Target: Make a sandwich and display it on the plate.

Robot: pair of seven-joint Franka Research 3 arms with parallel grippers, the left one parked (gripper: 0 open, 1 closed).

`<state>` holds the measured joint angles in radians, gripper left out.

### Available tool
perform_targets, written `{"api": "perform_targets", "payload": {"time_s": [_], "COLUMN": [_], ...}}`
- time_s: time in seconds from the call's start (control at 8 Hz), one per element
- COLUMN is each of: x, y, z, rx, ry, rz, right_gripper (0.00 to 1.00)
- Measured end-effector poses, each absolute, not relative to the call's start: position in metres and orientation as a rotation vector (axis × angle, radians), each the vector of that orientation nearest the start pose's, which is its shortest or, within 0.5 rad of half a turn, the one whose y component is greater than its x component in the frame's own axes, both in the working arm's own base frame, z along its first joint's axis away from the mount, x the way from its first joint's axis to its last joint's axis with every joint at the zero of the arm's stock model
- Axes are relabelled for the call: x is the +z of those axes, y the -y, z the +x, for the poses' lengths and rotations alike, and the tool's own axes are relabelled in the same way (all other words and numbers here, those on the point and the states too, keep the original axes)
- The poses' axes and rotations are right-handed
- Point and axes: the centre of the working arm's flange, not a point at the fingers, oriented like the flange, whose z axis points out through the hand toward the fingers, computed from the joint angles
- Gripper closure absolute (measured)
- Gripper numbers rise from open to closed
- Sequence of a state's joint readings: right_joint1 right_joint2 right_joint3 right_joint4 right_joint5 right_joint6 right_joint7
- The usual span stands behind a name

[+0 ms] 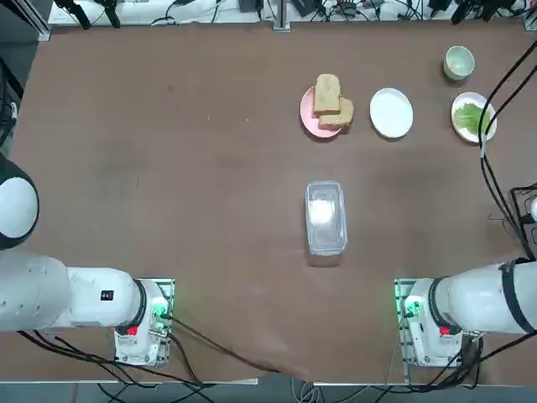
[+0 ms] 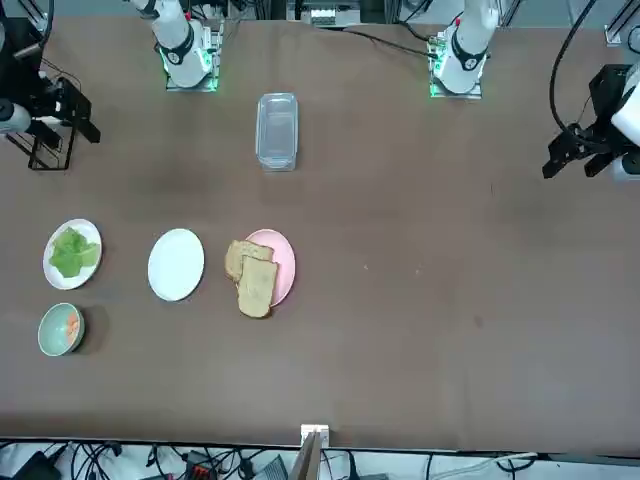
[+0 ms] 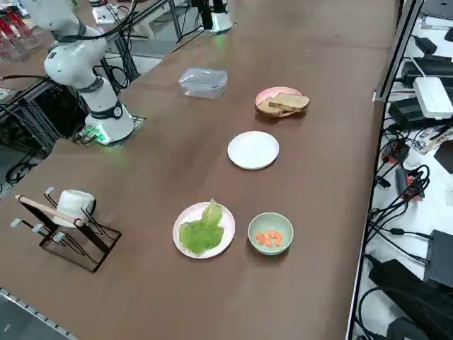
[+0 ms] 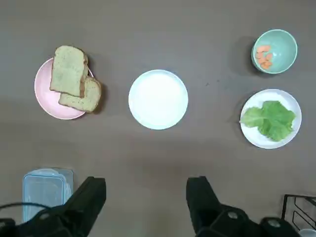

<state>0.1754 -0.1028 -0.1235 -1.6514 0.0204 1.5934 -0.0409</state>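
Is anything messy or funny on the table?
Mostly tidy. Only the two bread slices look untidy: they overlap crookedly and hang over the pink plate's rim. The right gripper hangs open above the table, holding nothing.

Bare white plate (image 3: 253, 150) between bread slices (image 3: 283, 104) and lettuce leaf (image 3: 202, 231)

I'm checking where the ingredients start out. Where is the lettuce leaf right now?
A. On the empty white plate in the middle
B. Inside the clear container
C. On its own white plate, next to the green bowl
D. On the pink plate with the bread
C: the lettuce leaf lies alone on a white plate beside the green bowl, apart from the bread slices.
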Motion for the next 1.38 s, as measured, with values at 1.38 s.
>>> {"api": "perform_targets", "payload": {"time_s": [1.38], "x": [0.455], "y": [-0.146], "z": [0.717], "rx": [-0.064], "ry": [0.437], "rz": [-2.948], "right_gripper": [0.0]}}
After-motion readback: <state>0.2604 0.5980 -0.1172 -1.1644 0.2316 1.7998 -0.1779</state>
